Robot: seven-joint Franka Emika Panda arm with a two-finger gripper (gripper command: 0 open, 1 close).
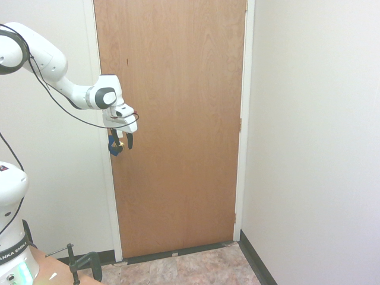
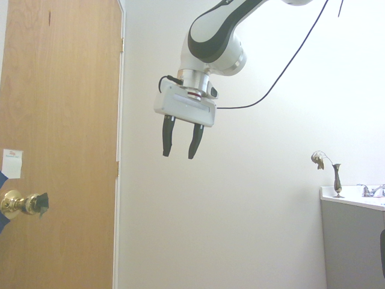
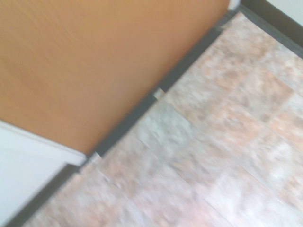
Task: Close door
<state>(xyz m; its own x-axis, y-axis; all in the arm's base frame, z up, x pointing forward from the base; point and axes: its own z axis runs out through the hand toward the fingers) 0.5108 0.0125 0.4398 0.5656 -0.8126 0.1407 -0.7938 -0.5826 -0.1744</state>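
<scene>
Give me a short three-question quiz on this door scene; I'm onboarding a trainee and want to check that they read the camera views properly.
1. True or false: the door fills its white frame, with no hallway visible past it.
2. Multiple choice: the end effector is A) shut on the brass knob, B) open and holding nothing, C) shut on a cloth.
3. Short answer: what does the wrist view show below the door's bottom edge?

Key:
1. True.
2. B; in the second exterior view the fingers are apart and bare.
3. A dark threshold strip and mottled tiled floor.
</scene>
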